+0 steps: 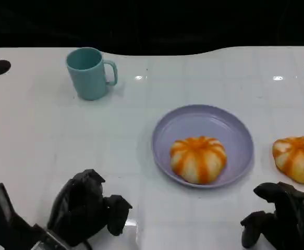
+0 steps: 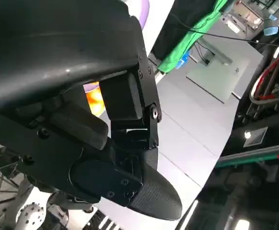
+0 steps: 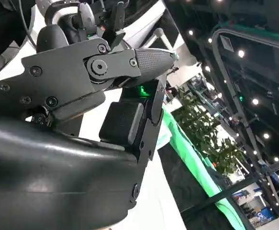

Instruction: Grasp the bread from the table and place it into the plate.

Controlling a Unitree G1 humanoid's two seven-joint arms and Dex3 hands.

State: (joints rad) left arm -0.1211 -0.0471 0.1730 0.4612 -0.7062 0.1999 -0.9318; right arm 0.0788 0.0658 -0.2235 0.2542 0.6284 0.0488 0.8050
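Bread (image 1: 198,159) on lilac plate (image 1: 204,122), second bread (image 1: 296,158) right of plate on white surface (image 1: 63,130), teal mug (image 1: 90,73) beyond plate to its left, left hand (image 1: 86,211) and right hand (image 1: 284,216) nearer than plate, fingers curled, holding nothing.

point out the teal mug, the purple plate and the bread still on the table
teal mug (image 1: 87,75): head view, on its side wall
purple plate (image 1: 204,121): head view, on the bare far part of its inside
bread on the table (image 1: 296,159): head view, on its orange-striped top

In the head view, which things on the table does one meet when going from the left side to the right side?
Teal mug → purple plate with one bread on it → second bread on the table, by the right edge.
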